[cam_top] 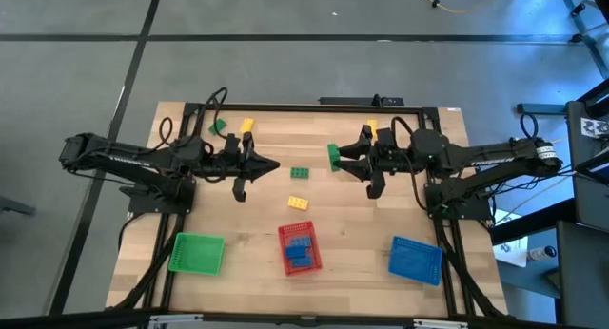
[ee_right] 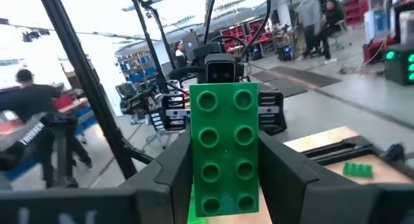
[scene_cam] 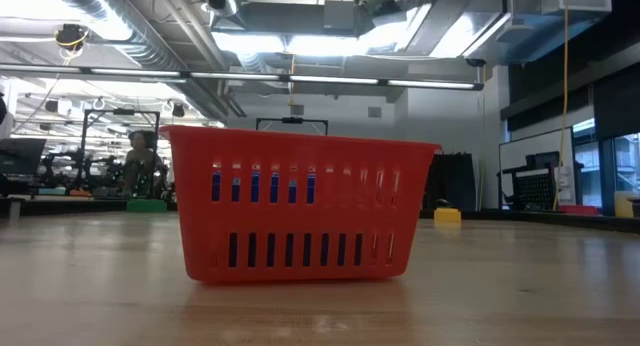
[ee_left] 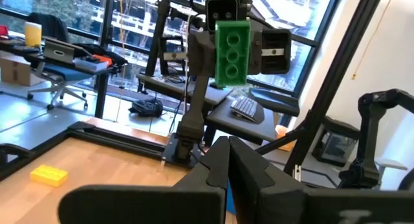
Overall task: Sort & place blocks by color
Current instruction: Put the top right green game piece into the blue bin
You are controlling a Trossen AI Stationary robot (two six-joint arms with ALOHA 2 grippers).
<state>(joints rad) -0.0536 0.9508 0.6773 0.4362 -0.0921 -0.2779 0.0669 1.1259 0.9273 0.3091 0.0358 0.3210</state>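
Blocks are scattered over the wooden table (cam_top: 381,224). One green block (ee_right: 225,146) is clamped upright between the fingers of the right gripper (cam_top: 344,158), which is held above the table's far middle on an arm stretched in from the right. Facing it, the left gripper (cam_top: 271,165) is held with fingers closed on nothing. Between them, lower, a green brick (cam_top: 300,173) and a yellow brick (cam_top: 298,202) lie. Blue blocks (cam_top: 299,249) are seen in the red tray (scene_cam: 300,206).

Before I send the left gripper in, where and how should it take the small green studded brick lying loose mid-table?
Probably from straight above, closing on the two long sides of the small green studded brick: it lies flat, studs up, clear of the yellow brick beside it.
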